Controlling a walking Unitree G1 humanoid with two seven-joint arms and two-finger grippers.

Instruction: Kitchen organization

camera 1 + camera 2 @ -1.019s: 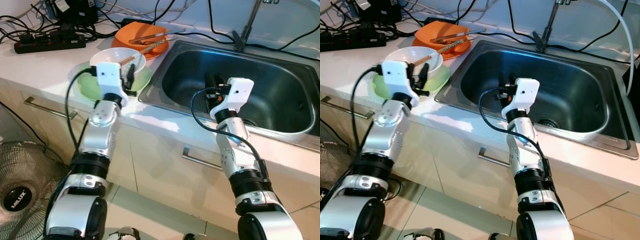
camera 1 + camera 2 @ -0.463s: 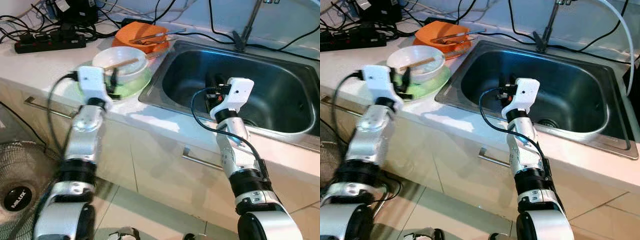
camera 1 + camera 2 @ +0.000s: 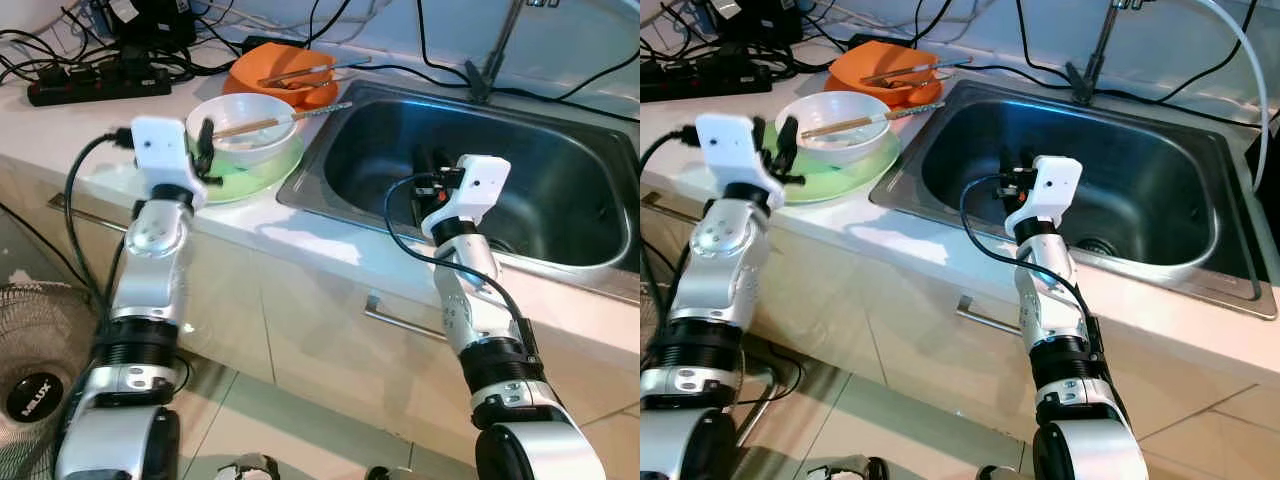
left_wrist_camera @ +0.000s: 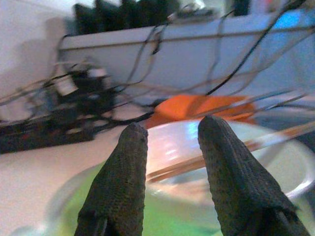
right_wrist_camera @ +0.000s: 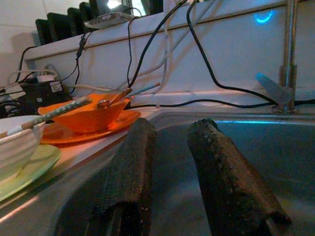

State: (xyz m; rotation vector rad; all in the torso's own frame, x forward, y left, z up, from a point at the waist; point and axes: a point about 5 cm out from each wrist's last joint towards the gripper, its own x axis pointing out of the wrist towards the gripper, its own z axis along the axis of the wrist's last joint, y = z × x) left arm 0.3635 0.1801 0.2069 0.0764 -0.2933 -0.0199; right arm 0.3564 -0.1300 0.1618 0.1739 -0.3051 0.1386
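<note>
Chopsticks (image 3: 275,120) lie across a white bowl (image 3: 240,128) on a green plate (image 3: 250,172) on the surface (image 3: 60,130). Left gripper (image 3: 205,150), fingers apart and empty, hovers beside the bowl. Right gripper (image 3: 428,170), fingers apart, hovers above the steel sink (image 3: 560,180). Behind, an orange bowl (image 3: 285,70) holds utensils.

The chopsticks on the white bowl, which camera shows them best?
The left eye view: the chopsticks lie whole across the white bowl. The right eye view matches. Both wrist views catch them partly, the left blurred.
</note>
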